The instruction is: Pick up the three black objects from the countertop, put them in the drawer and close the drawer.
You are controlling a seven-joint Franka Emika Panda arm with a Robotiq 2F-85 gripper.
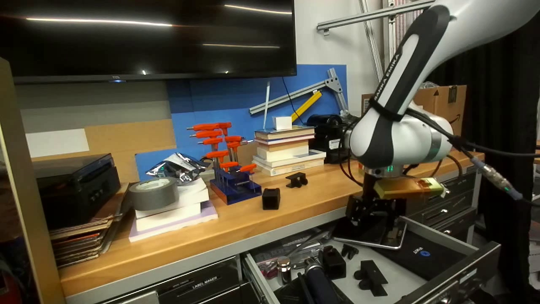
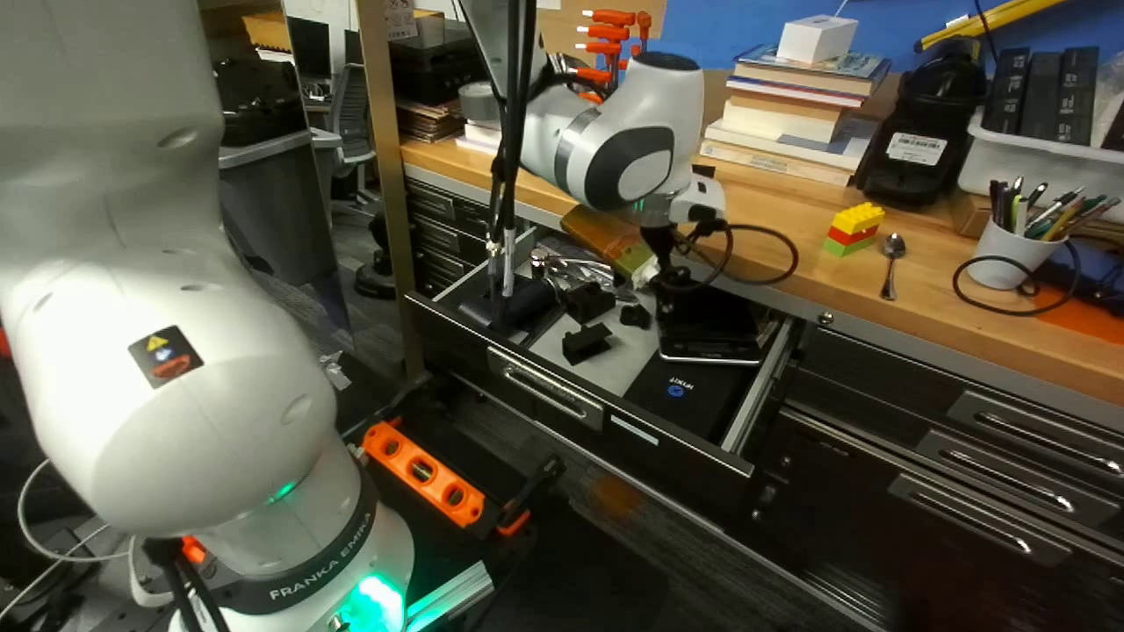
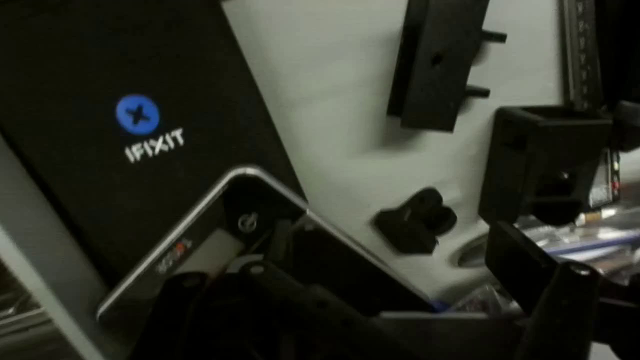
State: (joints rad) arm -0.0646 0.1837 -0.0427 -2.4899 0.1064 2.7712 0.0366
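Gripper (image 3: pixel 392 232) spread above pulled-out drawer (image 1: pixel 481 267)

On the countertop (image 1: pixel 325 188), two black parts: block (image 1: pixel 271 198) behind the front edge, bracket (image 1: pixel 298 180) farther back. In the drawer, past that edge, three more: second block (image 1: pixel 335 262), small lobed piece (image 1: pixel 349 251), second bracket (image 1: pixel 372 276). One silver-rimmed device (image 2: pixel 716 338), partly hidden by the gripper; wrist view dim.

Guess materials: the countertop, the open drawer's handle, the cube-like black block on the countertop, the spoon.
Countertop: probably wood, satin finish; warm brown with a soft sheen.
Drawer handle: likely bare or plated metal; silvery with bright highlights.
Black block: likely plastic, matte; uniform black, little reflection.
Spoon: looks like polished metal; bright glints on silver.
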